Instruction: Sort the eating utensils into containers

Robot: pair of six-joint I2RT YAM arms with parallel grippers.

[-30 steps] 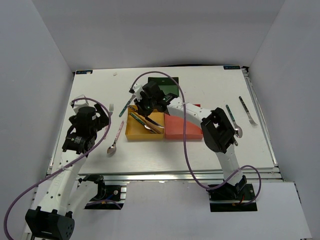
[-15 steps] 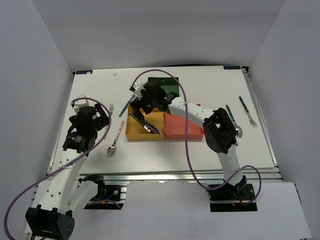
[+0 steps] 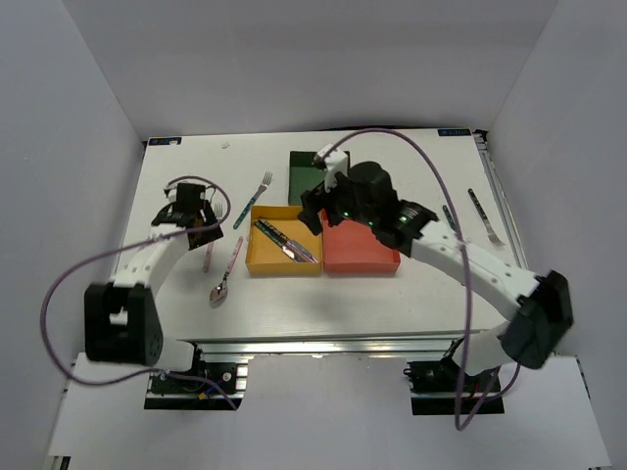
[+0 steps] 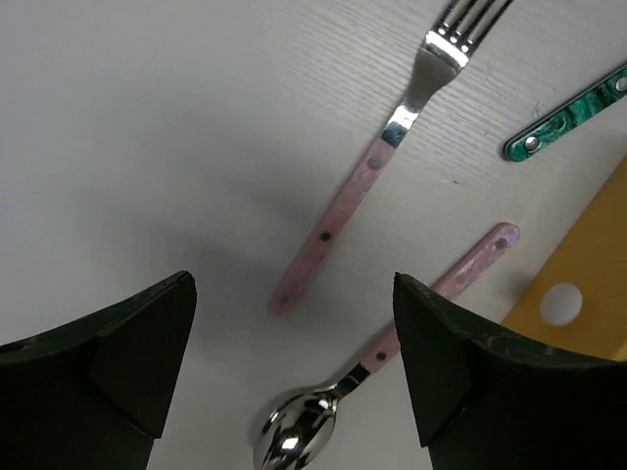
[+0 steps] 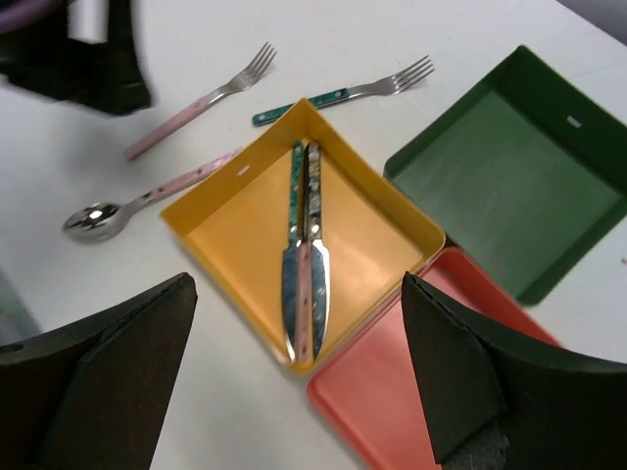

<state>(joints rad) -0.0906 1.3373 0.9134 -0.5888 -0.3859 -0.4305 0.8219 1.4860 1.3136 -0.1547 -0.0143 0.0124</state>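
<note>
Your left hand (image 4: 292,323) hangs wide open and empty over the counter (image 4: 147,117). The pink fork (image 4: 345,208) lies below it with its handle end between the fingers and its tines pointing away. The pink spoon (image 4: 392,338) lies just beside the fork, toward the yellow tray (image 4: 598,255). Your right hand (image 5: 297,294) is spread wide too, holding nothing, above that tray. The knives (image 5: 306,264) lie side by side in the tray, directly between the right hand's fingers.

Knives (image 3: 287,242) lie diagonally in the yellow tray (image 3: 263,260), which touches the red tray (image 3: 359,257).
</note>
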